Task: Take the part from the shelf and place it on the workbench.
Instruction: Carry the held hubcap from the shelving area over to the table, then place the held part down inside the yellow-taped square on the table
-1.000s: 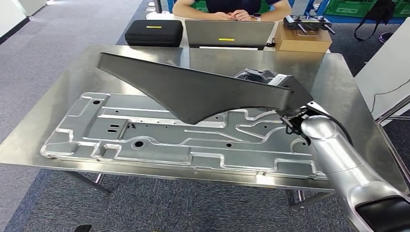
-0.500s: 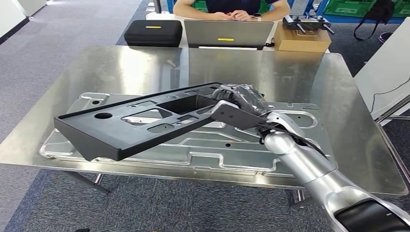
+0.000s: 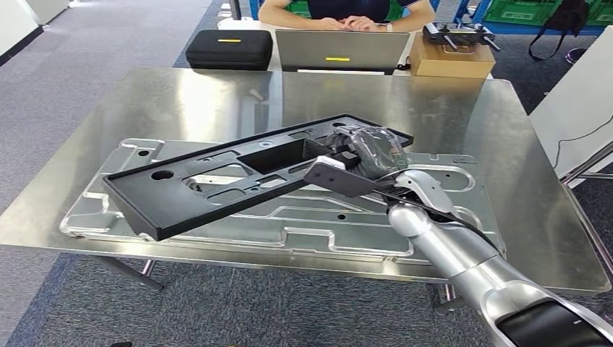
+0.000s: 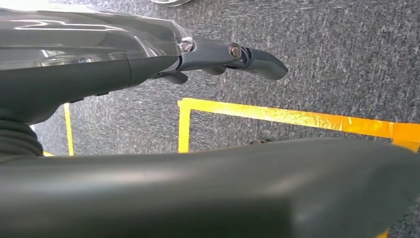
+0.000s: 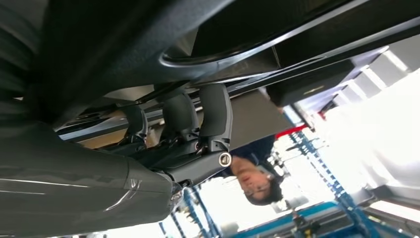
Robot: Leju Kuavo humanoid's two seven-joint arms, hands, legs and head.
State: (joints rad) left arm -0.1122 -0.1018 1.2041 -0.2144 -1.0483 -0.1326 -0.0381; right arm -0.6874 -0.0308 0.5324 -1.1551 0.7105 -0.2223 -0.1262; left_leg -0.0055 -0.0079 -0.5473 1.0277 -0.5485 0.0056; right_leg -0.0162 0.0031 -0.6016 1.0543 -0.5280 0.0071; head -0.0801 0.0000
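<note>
The right hand [image 3: 361, 153] is wrapped tight on the long black part [image 3: 238, 177] at its 3 o'clock end; it looks stiff and tippy, so hold near the middle

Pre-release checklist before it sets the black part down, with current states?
1. Right hand grips the black part at its right end: ok.
2. Part over the grey stamped panel on the workbench: ok.
3. Part level: not ok, tilted.
4. Part resting on the panel: cannot tell.
5. Left hand away from the bench, above the floor, holding nothing: ok.
6. Person behind the laptop, hands off the workbench: ok.
</note>
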